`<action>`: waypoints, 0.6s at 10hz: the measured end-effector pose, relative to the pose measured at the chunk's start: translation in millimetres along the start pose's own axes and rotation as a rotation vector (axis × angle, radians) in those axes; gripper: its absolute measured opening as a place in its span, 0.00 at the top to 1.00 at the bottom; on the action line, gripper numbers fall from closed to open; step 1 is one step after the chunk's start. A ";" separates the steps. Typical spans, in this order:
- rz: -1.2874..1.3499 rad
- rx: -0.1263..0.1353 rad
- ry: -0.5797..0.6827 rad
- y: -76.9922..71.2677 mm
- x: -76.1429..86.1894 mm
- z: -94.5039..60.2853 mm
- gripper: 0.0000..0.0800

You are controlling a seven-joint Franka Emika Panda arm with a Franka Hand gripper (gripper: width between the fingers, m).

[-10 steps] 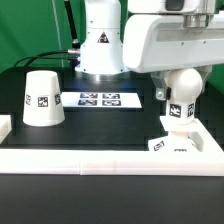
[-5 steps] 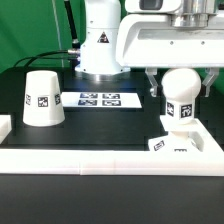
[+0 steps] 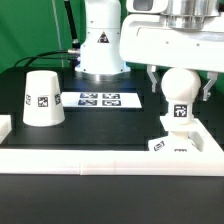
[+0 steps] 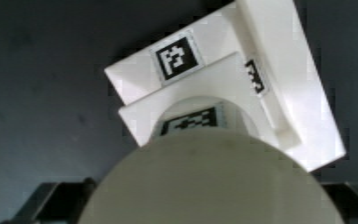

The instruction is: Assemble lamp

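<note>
one bulb (image 3: 180, 92) upright on stem, seated on low square base (image 3: 176, 142), at exterior view's right on dark surface (image 3: 100, 125), base just behind white front wall (image 3: 90, 158). wrist view: bulb dome fills foreground, tagged base beyond it. gripper (image 3: 179, 88) spread wide, fingers (image 3: 150, 82) flanking bulb, most likely holding it. shade (image 3: 42, 98) stands wide-end down, well apart at exterior view's left. marker board (image 3: 98, 99) flat between shade and bulb.
</note>
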State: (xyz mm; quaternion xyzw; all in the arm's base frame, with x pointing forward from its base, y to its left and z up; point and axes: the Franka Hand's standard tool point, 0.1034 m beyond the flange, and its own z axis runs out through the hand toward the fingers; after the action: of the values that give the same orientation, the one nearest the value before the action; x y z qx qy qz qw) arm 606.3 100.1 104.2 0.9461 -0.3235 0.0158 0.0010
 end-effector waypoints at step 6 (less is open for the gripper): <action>0.410 0.019 -0.048 0.4 -0.2 0.3 0.28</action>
State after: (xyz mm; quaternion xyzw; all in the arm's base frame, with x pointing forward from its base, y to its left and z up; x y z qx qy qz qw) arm 605.8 99.9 103.9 0.8606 -0.5089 -0.0041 -0.0188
